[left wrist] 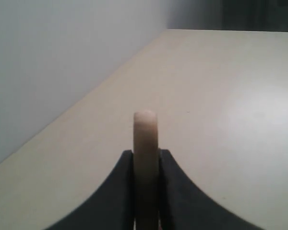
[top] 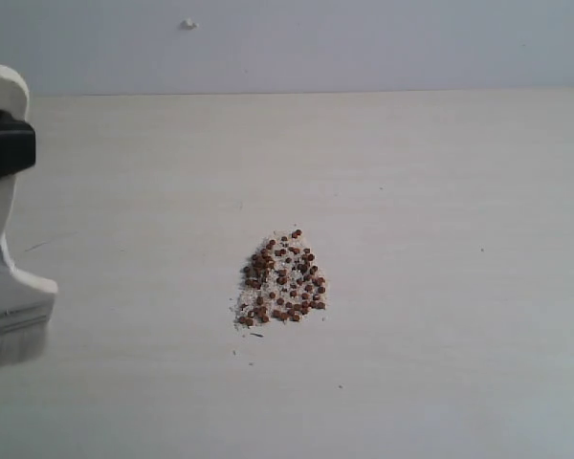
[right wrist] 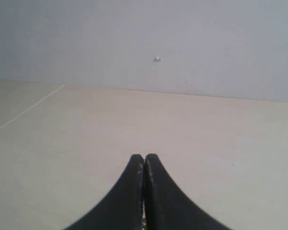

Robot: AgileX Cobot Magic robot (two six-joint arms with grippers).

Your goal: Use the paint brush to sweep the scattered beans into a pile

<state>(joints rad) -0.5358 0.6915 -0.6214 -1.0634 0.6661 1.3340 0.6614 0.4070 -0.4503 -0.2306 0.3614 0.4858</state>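
The beans (top: 282,279) lie bunched in one compact pile near the middle of the table, reddish-brown with whitish crumbs around them. At the far left edge of the exterior view the paint brush (top: 0,249) stands upright, bristles down, well apart from the pile. My left gripper (top: 5,148) is shut on its pale handle. In the left wrist view the handle (left wrist: 145,134) sticks up between the two black fingers of that gripper (left wrist: 145,158). My right gripper (right wrist: 144,160) is shut with nothing in it, and the exterior view does not show it.
The pale table (top: 440,191) runs back to a plain grey wall with a small white mark (top: 188,24). A few stray crumbs (top: 249,349) lie just in front of the pile.
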